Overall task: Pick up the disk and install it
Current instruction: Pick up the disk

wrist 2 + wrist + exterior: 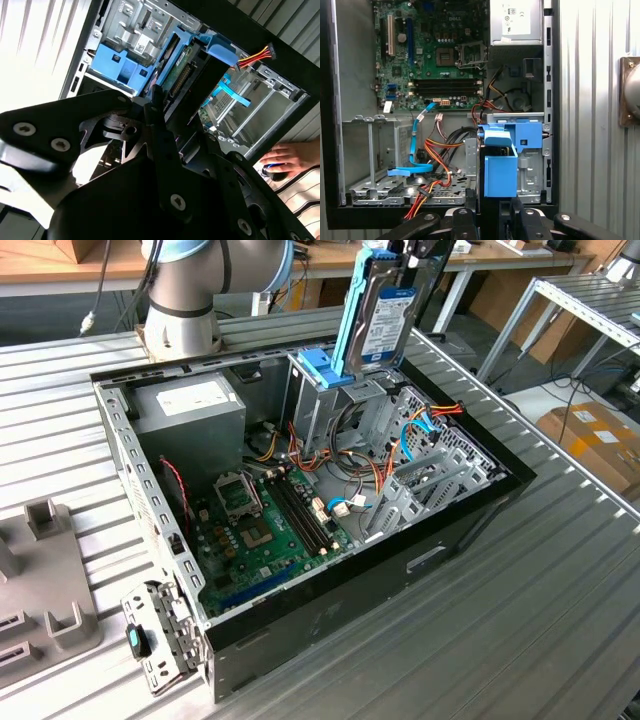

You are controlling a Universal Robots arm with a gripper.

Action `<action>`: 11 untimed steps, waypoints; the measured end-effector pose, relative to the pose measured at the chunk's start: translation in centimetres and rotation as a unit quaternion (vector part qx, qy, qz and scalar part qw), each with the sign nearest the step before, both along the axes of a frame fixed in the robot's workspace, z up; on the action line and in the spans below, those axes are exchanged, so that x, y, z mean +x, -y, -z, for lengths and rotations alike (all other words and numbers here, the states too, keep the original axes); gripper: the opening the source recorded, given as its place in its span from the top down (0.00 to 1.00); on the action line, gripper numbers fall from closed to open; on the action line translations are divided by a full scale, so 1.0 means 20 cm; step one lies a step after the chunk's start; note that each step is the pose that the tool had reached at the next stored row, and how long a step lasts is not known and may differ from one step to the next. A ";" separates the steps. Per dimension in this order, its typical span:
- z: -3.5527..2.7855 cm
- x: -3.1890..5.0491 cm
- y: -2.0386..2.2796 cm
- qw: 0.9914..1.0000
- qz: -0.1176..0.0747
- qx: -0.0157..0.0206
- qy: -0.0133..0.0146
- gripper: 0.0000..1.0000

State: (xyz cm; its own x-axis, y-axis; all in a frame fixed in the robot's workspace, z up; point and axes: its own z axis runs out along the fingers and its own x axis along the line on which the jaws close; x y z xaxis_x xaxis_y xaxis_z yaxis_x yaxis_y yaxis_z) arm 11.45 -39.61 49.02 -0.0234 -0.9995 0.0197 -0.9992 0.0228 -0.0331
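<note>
The gripper [405,252] was clamped on the upper end of the disk [383,312], which hung upright directly below it, over the open computer case [470,502]. Just under the disk's lower end sat 1 blue bracket [318,368] on the drive cage; whether they touched could not be told. Farther out lay the motherboard [262,522] and the power supply [190,405].

The disk looked rigid, dense for its size, slick on its metal faces and sensitive to knocks. Its 2 plastic rails would likely flex, so the flat metal sides seemed the safer hold. Its blue-and-white label carried no legible print.
</note>
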 end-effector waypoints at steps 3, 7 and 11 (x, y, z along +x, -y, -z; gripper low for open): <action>0.000 0.000 0.034 1.000 0.000 0.000 0.000 0.65; 0.000 0.000 0.084 1.000 0.000 0.000 0.000 0.65; 0.000 0.000 0.134 1.000 0.000 0.000 0.000 0.65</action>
